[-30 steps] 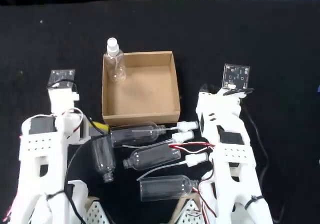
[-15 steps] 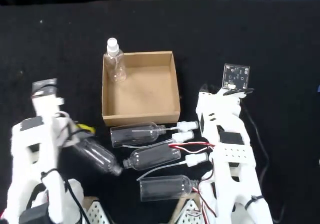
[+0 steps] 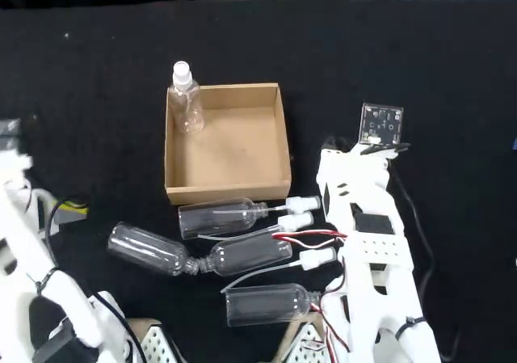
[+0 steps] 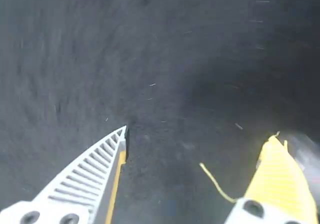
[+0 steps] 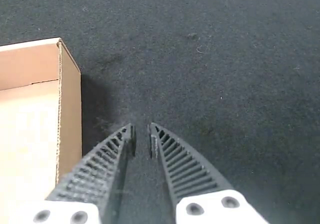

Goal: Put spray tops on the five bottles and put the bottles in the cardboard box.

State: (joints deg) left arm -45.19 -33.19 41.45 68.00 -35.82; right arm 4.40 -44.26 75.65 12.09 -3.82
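Note:
The cardboard box point(image 3: 227, 141) stands open in the middle of the table, and one clear bottle with a white spray top point(image 3: 185, 96) stands at its far left corner. In front of the box lie three clear bottles point(image 3: 221, 217) point(image 3: 246, 254) point(image 3: 269, 305), with white spray tops point(image 3: 304, 204) point(image 3: 296, 221) point(image 3: 317, 258) loose beside them. Another capless bottle point(image 3: 150, 250) lies to their left. My left gripper point(image 4: 198, 133) point(image 3: 65, 209) is open over bare cloth at the far left. My right gripper point(image 5: 141, 127) point(image 3: 333, 146) is shut and empty, just right of the box point(image 5: 35, 114).
A black cloth point(image 3: 420, 64) covers the whole table. The right arm's white body point(image 3: 367, 250) lies beside the spray tops. Perforated white bases point(image 3: 157, 345) sit at the near edge. Open cloth stretches behind and to both sides of the box.
The left arm has swung left, away from the bottles. The capless bottle it was on turned from upright in the picture to slanted and now lies free. The right arm has not moved.

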